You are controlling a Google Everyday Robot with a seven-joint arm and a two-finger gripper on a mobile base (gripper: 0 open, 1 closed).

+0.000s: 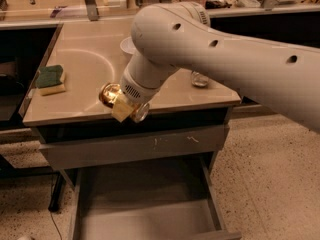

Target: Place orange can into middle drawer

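Camera view: the arm [215, 54], a thick white arm, reaches in from the right and bends down to the front edge of the bench [80, 49]. At its tip the jaws are closed around the orange can [110, 94], with 1 pale yellow pad [121, 109] pressed against the can's side. The can lies tilted in the grip. Its shiny gold wall sticks out to the left of the jaws and a silver end shows to their lower right. It sits right at the bench's front edge; I cannot tell whether it touches the top.

Well to the left of the jaws and a little farther back, a sponge [51, 79], green on top and yellow below, lies on the bench. To the right of the jaws and beyond the arm, the end of a 2nd can [200, 79] shows, the rest hidden by the arm.

Just below the jaws runs a grey drawer front [135, 146] with white scratch marks. Farther below it, the middle drawer [145, 219] is pulled out, a wide grey tray with low side walls, well apart from the orange can. Speckled floor [270, 174] lies to the lower right of the jaws.
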